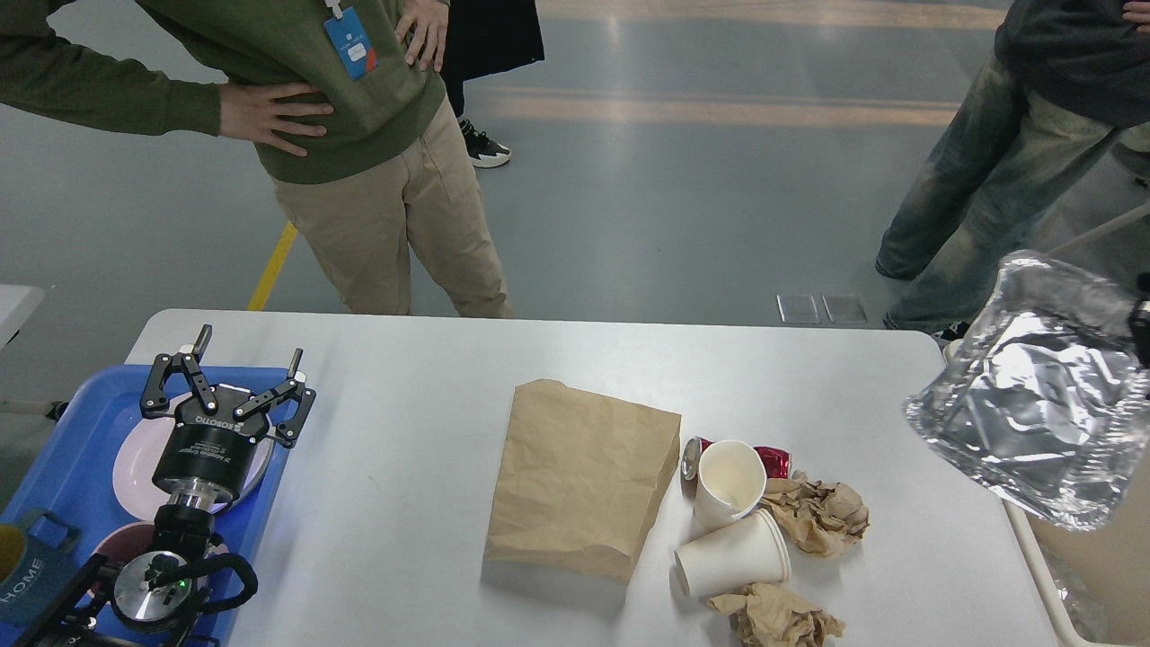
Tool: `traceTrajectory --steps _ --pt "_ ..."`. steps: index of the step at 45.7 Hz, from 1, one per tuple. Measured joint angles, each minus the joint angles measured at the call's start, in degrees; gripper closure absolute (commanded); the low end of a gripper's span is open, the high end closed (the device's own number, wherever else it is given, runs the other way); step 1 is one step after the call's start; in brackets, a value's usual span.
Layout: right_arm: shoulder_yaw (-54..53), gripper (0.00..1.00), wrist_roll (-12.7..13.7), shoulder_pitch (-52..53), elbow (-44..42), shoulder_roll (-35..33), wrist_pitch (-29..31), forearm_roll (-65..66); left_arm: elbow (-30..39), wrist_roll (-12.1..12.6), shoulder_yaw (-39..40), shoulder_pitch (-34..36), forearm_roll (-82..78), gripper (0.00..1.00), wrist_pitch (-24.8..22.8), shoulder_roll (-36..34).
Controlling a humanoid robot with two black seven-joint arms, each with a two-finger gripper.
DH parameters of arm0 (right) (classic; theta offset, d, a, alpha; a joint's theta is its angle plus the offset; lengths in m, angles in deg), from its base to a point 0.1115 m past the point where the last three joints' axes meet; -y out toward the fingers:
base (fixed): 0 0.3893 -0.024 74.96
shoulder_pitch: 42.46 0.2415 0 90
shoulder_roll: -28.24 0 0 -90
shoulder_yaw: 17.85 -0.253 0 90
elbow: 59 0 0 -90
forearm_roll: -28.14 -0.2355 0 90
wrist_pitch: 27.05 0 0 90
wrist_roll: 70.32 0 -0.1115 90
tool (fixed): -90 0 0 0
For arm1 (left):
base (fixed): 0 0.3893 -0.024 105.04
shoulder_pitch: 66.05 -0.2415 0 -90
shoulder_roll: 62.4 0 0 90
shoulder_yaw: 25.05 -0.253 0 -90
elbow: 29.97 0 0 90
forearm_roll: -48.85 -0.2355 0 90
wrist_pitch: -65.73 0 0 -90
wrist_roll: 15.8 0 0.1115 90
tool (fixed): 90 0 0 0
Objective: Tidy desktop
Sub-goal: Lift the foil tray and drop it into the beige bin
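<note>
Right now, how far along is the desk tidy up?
Partly done. Plates sit in the blue tray under the open left end effector. A foil tray hangs past the desktop's right edge; its holder is out of sight. Left: paper bag, two cups, crushed can, crumpled paper.

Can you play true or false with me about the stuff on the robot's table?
1. The brown paper bag lies flat on the desktop. True.
2. The left gripper is holding a cup. False: it is open and empty, above the blue tray.
3. There are two white paper cups, one tipped over. True.
4. The foil tray sits in the middle of the table. False: it is up at the right edge.
</note>
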Motion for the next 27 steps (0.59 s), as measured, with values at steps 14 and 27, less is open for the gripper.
traceTrajectory --steps 14,27 --pt "-15.1 1.00 -0.1 -33.7 -25.6 -12.6 -7.4 0.9 0.0 0.0 0.0 0.0 0.0 0.03 0.1 0.0" --pt "-45.5 1.00 -0.1 -77.4 -62.3 -4.3 -11.6 1.0 0.0 0.0 0.0 0.0 0.0 0.03 0.1 0.0"
